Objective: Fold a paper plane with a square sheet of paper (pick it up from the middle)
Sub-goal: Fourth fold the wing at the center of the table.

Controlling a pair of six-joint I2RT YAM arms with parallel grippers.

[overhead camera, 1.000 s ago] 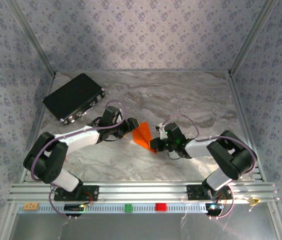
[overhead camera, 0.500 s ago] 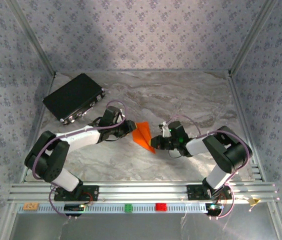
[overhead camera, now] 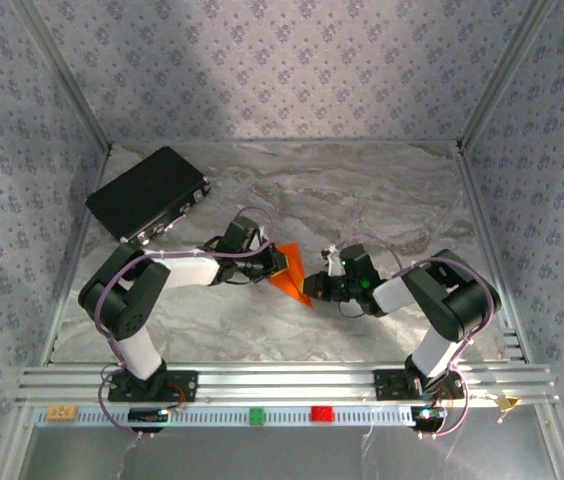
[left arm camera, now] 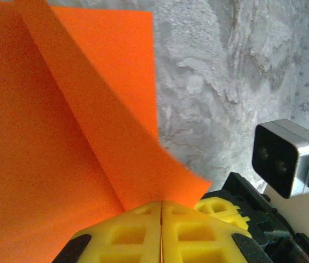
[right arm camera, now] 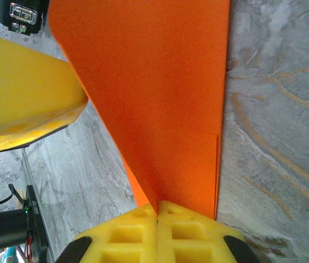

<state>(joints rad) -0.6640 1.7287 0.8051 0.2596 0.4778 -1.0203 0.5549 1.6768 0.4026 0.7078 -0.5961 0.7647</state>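
Right of the case (overhead camera: 147, 195), we see the left gripper (left arm camera: 160, 207) shut and empty over the creased orange paper (overhead camera: 292, 276), whose edges run out of the wrist view. Farther right of the case, the right gripper (right arm camera: 158, 206) pinches its tip; from above, the paper's ends show between the grippers

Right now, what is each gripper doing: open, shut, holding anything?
Left gripper: jaws closed, holding nothing, over the orange paper.
Right gripper: jaws closed, pinching the same orange paper at one edge.
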